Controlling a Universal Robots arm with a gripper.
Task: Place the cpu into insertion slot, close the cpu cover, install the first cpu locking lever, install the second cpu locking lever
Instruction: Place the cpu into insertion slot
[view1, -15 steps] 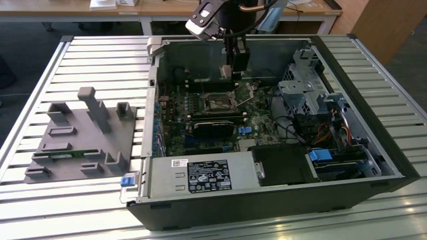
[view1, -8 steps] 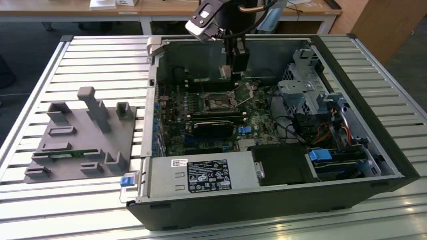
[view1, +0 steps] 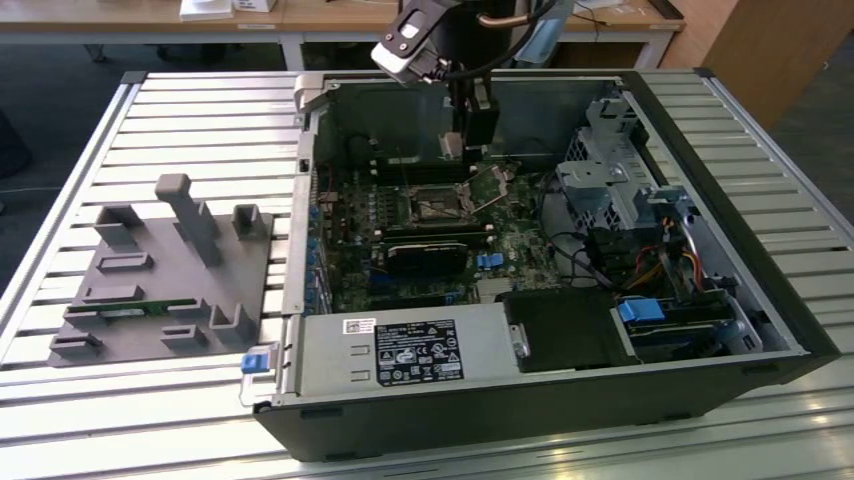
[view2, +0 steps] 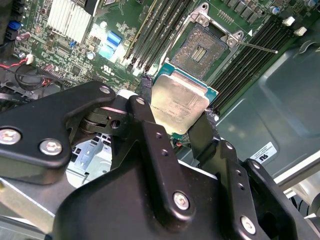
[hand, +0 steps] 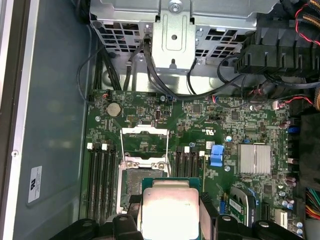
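My gripper (view2: 177, 102) is shut on the cpu (view2: 180, 100), a flat square chip with a silvery top and a green edge, gripped by two opposite sides between black fingers (view2: 150, 120). It hangs a little above the motherboard, beside the insertion slot (view2: 202, 50), which lies bare with a dark pin field. In the first wrist view the cpu (hand: 170, 207) partly overlaps the insertion slot (hand: 132, 175), and the cpu cover (hand: 145, 130) stands swung open behind it. A thin locking lever (view2: 257, 47) sticks out free. In the exterior view the gripper (view1: 461, 150) hovers above the slot (view1: 434, 205).
The open computer case (view1: 747, 300) lies on a slatted table. Memory slots (hand: 100, 180) flank the socket; a finned heatsink (hand: 255, 159) and a blue connector (hand: 216, 155) sit nearby. A drive cage (view1: 601, 180), cables, power supply (view1: 400, 350) and a grey fixture block (view1: 160, 270) are around.
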